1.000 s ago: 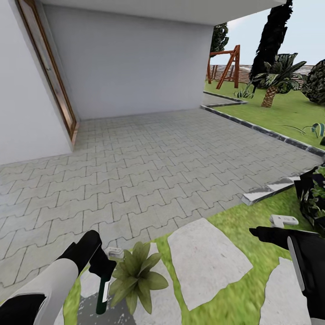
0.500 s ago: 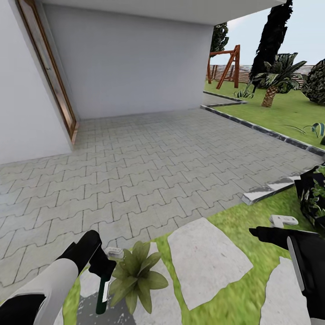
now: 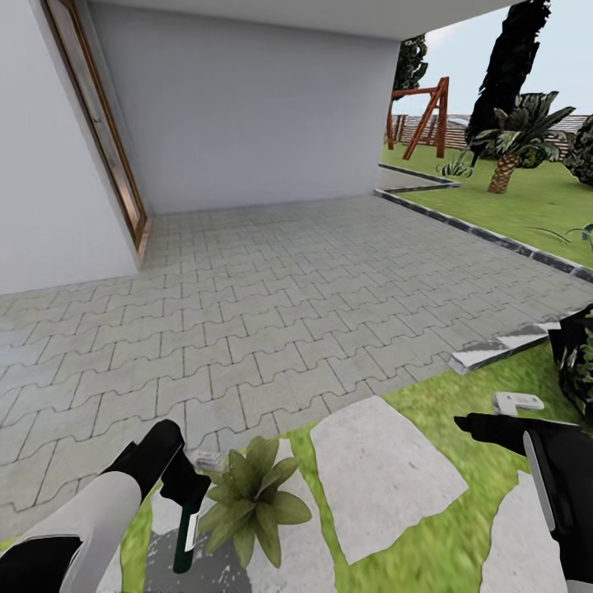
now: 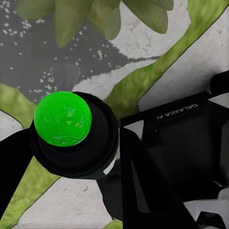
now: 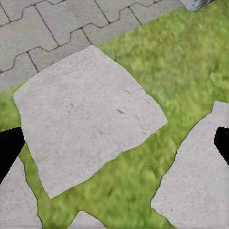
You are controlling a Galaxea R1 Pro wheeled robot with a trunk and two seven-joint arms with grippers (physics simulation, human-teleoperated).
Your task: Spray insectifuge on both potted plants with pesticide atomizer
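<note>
Grey interlocking paving (image 3: 272, 305) runs back to a white house wall in the head view, with lawn, a palm and a wooden swing frame far off beyond the right gripper. Nearer, pale stepping stones (image 3: 383, 478) lie in grass. The left gripper (image 3: 188, 487) is closed around the pesticide atomizer (image 3: 184, 535), a dark bottle with a white label hanging downward from the fingers. Just beside it, on the side toward the right arm, sits one potted plant (image 3: 251, 504), a rosette of broad green leaves; a dark speckled patch on the stone under the bottle looks like spray already landed. The right gripper (image 3: 494, 430) hangs well apart over the grass, holding nothing.

The left wrist view looks down along the fingers: the bottle's round top, rendered bright green here (image 4: 62, 118), sits clamped between black jaws, with leaf tips (image 4: 90, 16) ahead and speckled wet stone beneath.

The right wrist view shows stepping stone (image 5: 88, 114) and turf, with black fingertips (image 5: 9, 148) at opposite edges, so the jaws stand wide apart and empty.

Risk, as I judge it: the nozzle seems aimed at the stone beside the rosette, so spray may wet paving while leaves on the far side stay dry, leaving coverage short. A second plant is visible at the right edge of the head view; driving on could also slacken the grip on the narrow bottle.
</note>
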